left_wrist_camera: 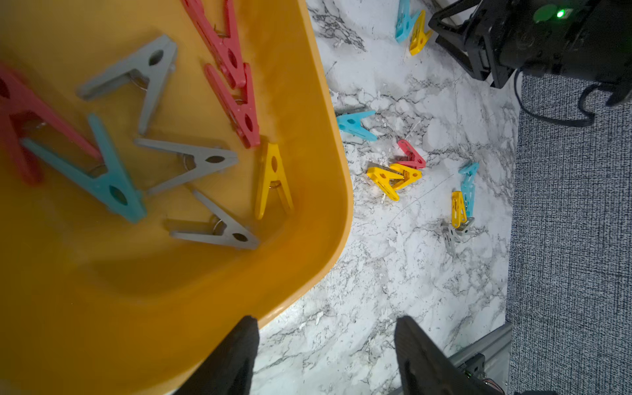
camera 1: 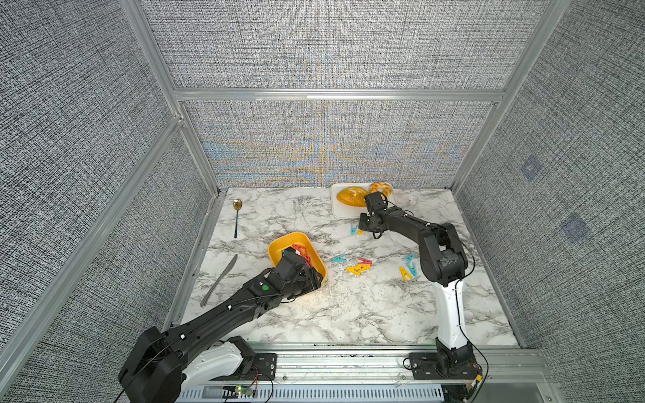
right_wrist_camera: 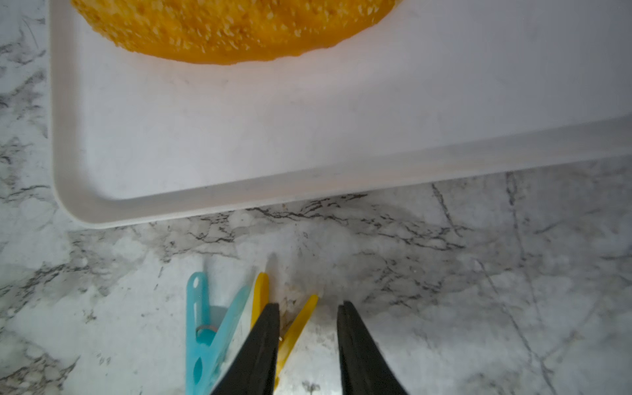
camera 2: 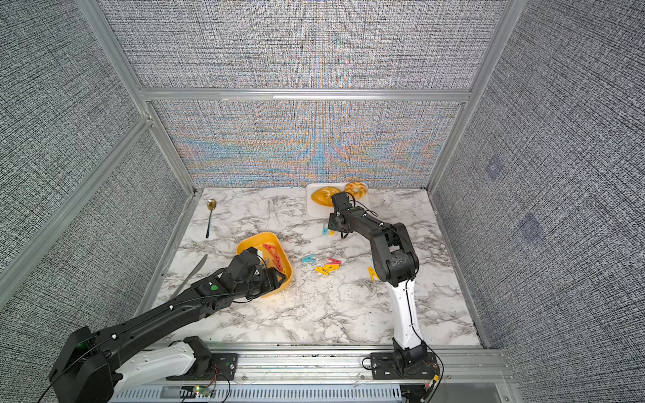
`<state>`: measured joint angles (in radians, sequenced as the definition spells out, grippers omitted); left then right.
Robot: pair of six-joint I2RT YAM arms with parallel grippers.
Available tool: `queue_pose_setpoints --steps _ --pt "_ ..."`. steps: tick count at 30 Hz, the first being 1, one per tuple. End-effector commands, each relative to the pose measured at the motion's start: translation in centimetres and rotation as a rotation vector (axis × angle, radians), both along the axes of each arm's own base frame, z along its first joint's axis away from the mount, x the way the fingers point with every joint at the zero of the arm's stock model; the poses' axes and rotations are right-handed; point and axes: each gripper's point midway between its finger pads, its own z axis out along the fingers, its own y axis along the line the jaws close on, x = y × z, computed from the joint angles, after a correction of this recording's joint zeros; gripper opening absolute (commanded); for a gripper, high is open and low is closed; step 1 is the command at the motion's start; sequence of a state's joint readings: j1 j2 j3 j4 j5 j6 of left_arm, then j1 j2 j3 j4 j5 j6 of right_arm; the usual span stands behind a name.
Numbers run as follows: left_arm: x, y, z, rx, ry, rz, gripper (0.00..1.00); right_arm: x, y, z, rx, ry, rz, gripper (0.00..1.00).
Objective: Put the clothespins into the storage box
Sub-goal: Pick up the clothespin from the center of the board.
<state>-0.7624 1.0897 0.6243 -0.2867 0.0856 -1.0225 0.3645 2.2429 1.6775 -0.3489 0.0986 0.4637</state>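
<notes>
On the white marble-patterned tabletop (camera 1: 349, 314), the shallow yellow-orange plastic storage box (camera 1: 277, 249) sits on the left arm's side, and a flat white plastic tray (right_wrist_camera: 239, 136) with seeded golden bread (right_wrist_camera: 232, 30) lies at the far edge. Over the box's near corner hangs the left gripper (left_wrist_camera: 326, 328), jaws parted with nothing between them. Just short of the tray the right gripper (right_wrist_camera: 309, 307) is low over the table, jaws narrowly parted and gripping nothing; one finger overlaps a small yellow A-shaped plastic clothespin (right_wrist_camera: 298, 328) lying just beside a teal clothespin (right_wrist_camera: 200, 342). Several red, grey, teal and yellow clothespins (left_wrist_camera: 201, 160) already lie in the box; a loose cluster (camera 1: 359, 267) waits between the arms. To pick cleanly, the right jaws should probably shift so both yellow legs fall between them, clear of the teal neighbour, then close near the spring and lift straight up.
</notes>
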Motion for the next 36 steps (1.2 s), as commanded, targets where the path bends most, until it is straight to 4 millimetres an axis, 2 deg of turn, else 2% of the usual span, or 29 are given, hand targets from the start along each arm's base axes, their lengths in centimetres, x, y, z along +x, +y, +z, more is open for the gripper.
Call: queue_pose_setpoints --steps 1,7,16,22,25,30,33,36 --pt "-0.1 0.4 0.0 -0.006 -0.003 0.016 0.69 0.2 -0.2 -0.1 -0.018 0.002 -0.002 0.35" --pt "-0.5 1.1 -0.1 -0.007 -0.008 0.033 0.69 0.2 0.0 -0.8 -0.018 0.015 0.004 0.29" --pt "-0.5 1.1 0.0 -0.007 -0.008 0.034 0.69 -1.0 -0.3 -1.0 -0.014 0.013 0.006 0.14" --pt "-0.3 1.5 0.4 0.017 -0.017 0.044 0.69 -2.2 -0.7 1.0 0.003 -0.031 0.012 0.04" --pt "0.2 2.2 1.5 0.042 -0.058 0.072 0.69 -3.3 0.0 2.7 0.035 -0.064 0.045 0.0" --pt "1.2 3.9 3.7 0.069 -0.119 0.107 0.72 -5.7 3.5 5.4 0.108 -0.098 0.161 0.0" --pt "1.6 5.1 4.2 0.065 -0.12 0.136 0.73 -7.3 6.8 7.5 0.158 -0.125 0.253 0.0" --pt "1.9 6.5 4.3 0.067 -0.11 0.171 0.73 -9.3 11.0 10.1 0.212 -0.152 0.356 0.0"
